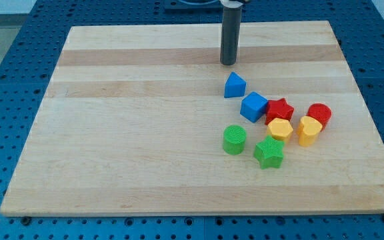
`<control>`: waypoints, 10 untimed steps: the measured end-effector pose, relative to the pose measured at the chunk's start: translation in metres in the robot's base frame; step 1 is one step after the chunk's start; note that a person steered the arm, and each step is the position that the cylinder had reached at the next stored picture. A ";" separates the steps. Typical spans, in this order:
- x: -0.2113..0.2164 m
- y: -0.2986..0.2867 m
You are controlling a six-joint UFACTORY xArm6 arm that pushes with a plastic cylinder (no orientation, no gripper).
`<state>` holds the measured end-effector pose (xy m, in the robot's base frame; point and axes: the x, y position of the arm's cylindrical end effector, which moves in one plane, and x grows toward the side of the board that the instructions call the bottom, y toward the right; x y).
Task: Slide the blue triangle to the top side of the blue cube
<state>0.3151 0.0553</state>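
A pale wooden board (pixel 145 133) lies on a blue perforated table (pixel 19 40), and my dark straight rod comes down from the view's top so that my tip (pixel 228 64) rests on the bare wood, holding nothing and touching no block. Just below my tip sits the blue triangle (pixel 235 85), with the blue cube (pixel 253 107) close beside it toward the lower right. Farther right and below cluster the red star (pixel 280 109), red cylinder (pixel 319 114), two yellow blocks (pixel 280 129) (pixel 309 130), green cylinder (pixel 234 139) and green star (pixel 269 153).
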 end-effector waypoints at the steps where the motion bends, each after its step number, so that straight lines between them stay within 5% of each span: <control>1: 0.006 0.000; 2: 0.067 0.064; 4: 0.079 0.072; 6: 0.042 -0.024; 8: 0.093 -0.089; 9: 0.093 -0.073; 10: 0.093 0.018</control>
